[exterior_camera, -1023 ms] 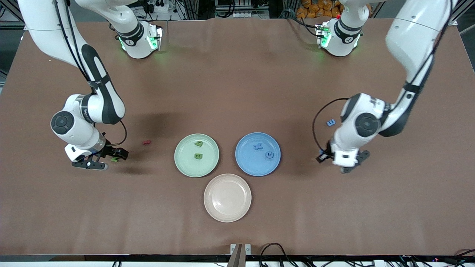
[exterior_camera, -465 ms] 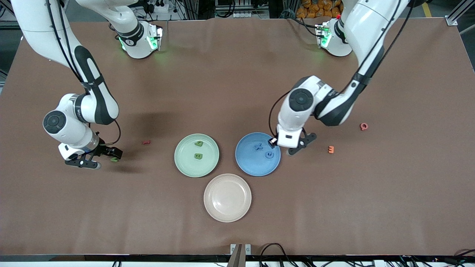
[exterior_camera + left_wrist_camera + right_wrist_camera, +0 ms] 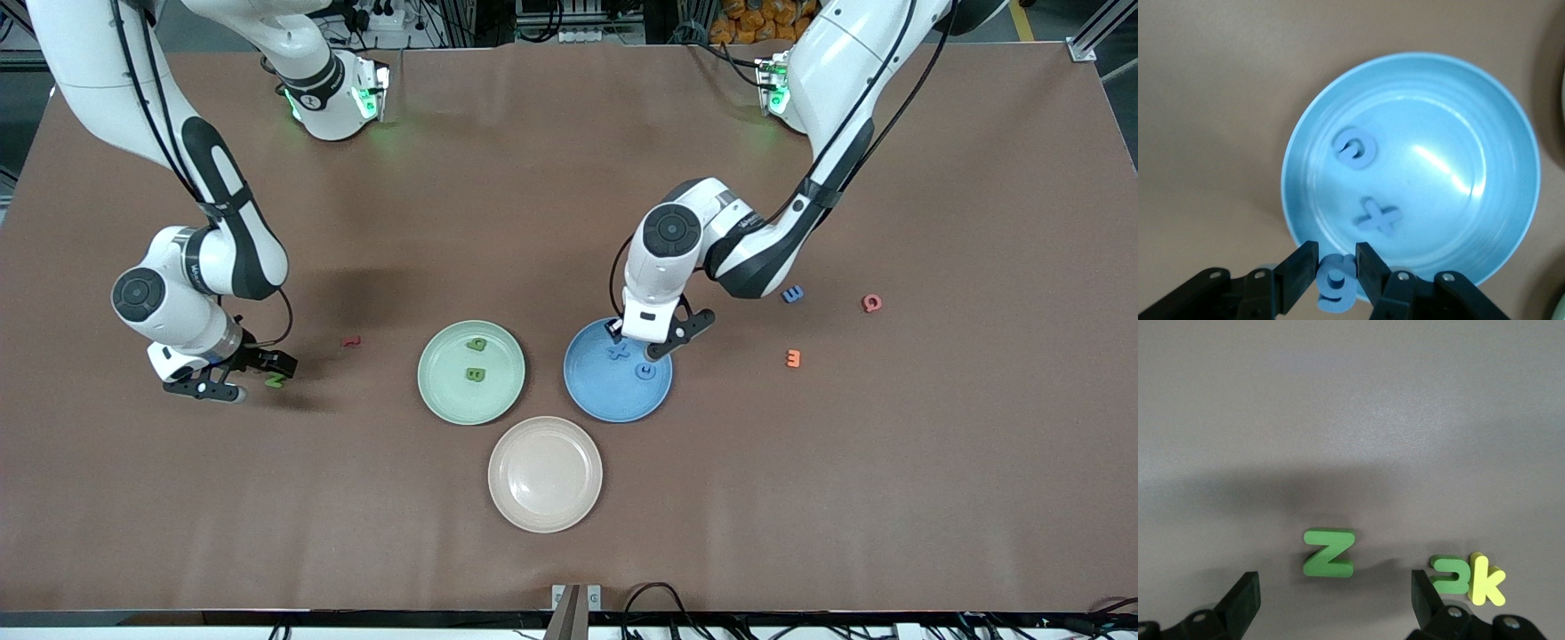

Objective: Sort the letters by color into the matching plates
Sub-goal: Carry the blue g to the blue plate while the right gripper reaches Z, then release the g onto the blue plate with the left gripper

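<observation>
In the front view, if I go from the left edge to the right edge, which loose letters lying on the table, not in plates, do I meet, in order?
green letter Z → dark red letter → blue letter E → orange letter → red letter

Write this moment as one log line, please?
left gripper: shut on blue letter, over blue plate | right gripper: open, over green Z

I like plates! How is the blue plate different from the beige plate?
The blue plate holds two blue letters, with the left gripper holding a third over its rim; the beige plate holds nothing. The beige plate sits nearer the front camera. Both are round and look the same size.
</observation>
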`<state>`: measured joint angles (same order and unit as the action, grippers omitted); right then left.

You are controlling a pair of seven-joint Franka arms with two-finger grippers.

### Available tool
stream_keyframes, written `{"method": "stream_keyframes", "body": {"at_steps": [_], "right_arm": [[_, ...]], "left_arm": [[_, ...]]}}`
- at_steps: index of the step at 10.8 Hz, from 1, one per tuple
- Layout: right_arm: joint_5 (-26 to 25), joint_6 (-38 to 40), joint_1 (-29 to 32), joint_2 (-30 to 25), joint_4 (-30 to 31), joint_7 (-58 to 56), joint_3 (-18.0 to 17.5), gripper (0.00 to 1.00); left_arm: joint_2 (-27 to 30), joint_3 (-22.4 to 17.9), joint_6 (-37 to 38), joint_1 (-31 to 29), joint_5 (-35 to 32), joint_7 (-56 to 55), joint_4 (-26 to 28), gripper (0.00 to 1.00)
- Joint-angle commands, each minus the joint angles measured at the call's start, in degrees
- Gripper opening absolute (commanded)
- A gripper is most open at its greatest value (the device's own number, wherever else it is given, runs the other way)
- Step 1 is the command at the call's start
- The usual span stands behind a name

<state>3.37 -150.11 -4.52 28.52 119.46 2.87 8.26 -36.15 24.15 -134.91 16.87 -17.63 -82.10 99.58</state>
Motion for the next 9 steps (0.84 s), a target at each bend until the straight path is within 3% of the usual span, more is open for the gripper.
{"method": "stream_keyframes", "body": {"at_steps": [1,5,6,7,9], "right_arm": [[0.58,-1.14,1.27,0.57,0.16,0.03,-1.32,1.0],[3.04,-2.73,1.36,1.89,-0.28,-0.06,-1.49,1.0],[3.04,-2.73,1.27,2.24,-0.37,-0.06,-1.49,1.0],[3.04,-3.08,1.27,2.33,-0.45,-0.06,-1.49,1.0],[3.13,-3.17,1.27,2.42,-0.54,0.03,-1.49,0.93]], "left_arm": [[-4.01,-0.33,0.36,0.97,-1.97,-1.39,-5.79,0.0],[-5.68,-0.51,-4.56,1.24,-2.05,-0.35,-6.59,0.0],[-5.95,-0.51,-4.65,1.24,-2.58,2.88,-6.68,0.72],[-5.86,-0.51,-4.66,1.76,-3.45,7.0,-6.59,1.0],[-5.43,-0.59,-4.13,1.15,-3.99,7.3,-6.24,1.0]]}}
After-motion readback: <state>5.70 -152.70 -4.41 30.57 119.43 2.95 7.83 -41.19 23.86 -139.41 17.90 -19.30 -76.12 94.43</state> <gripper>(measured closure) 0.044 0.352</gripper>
